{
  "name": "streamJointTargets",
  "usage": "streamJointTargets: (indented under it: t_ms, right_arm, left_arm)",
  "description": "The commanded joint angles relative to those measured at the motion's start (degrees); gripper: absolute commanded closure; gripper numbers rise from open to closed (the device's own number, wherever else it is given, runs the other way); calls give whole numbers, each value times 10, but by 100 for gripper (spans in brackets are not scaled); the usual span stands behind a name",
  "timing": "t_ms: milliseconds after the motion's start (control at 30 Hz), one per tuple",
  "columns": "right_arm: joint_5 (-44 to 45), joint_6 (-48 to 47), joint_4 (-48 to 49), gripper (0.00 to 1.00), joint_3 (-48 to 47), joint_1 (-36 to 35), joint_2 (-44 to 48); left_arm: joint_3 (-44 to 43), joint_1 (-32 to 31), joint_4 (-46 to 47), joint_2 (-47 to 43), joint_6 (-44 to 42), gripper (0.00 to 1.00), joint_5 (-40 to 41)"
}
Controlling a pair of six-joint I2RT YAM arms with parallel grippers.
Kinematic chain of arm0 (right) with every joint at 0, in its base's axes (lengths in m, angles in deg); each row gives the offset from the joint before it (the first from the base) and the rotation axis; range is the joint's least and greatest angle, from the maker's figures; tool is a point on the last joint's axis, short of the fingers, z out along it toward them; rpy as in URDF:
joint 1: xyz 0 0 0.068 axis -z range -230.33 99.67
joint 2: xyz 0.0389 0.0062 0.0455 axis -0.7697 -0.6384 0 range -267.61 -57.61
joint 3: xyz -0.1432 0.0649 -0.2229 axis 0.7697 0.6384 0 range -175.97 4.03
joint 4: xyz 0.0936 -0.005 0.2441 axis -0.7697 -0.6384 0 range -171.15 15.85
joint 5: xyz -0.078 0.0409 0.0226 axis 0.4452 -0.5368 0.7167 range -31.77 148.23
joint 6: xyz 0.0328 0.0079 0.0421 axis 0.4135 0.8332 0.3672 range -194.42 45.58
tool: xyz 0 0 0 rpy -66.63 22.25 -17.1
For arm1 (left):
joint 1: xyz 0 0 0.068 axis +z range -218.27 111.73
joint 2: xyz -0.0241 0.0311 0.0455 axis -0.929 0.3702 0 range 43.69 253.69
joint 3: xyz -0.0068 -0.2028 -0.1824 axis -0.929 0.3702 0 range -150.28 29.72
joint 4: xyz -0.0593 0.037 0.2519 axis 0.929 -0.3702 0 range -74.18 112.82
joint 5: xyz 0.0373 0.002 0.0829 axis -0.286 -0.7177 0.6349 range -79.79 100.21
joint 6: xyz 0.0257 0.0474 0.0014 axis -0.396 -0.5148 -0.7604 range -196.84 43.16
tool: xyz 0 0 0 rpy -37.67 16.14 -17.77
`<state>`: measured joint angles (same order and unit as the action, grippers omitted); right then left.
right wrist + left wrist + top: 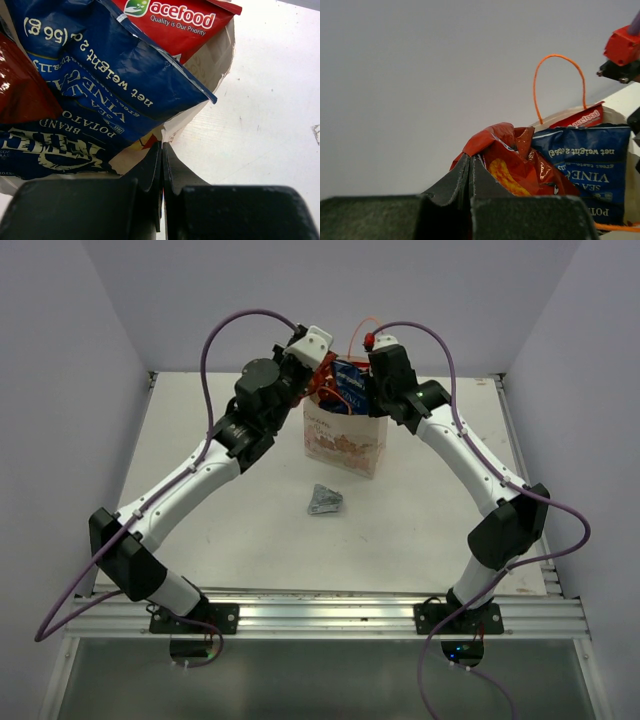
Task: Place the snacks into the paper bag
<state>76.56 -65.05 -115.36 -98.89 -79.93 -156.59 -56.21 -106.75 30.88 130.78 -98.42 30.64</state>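
Silver foil packet (325,500) alone on table (250,525), near full paper bag (345,447)

you look down on a white table (250,530) boxed in on three sides by plain, pale lilac-grey walls: the back wall (330,290), the left wall (50,390) and the right wall (600,390). a ribbed aluminium rail (330,612) runs along the table's near edge, with a dull grey-green panel (300,680) below it, and a thin metal strip (515,440) lines the table's right side. the light falls soft and even, leaving only faint shadows on the tabletop. from the left wrist, bare grey wall fills most of your view; from the right wrist, the white tabletop shows a few faint scuffs.
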Motion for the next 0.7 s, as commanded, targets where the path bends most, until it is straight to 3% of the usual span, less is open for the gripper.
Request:
streamJointTargets:
  t_ms: [0,100,667]
  right_arm:
    - [3,-1,10,100,-18,-3,14]
    - [10,-6,11,100,-14,-3,21]
    - [36,-22,14,100,-2,-3,39]
  left_arm:
    - [-69,3,-35,-16,21,100,-75]
    - [-109,3,-79,-2,21,100,-99]
    - [-174,5,-69,160,33,100,-171]
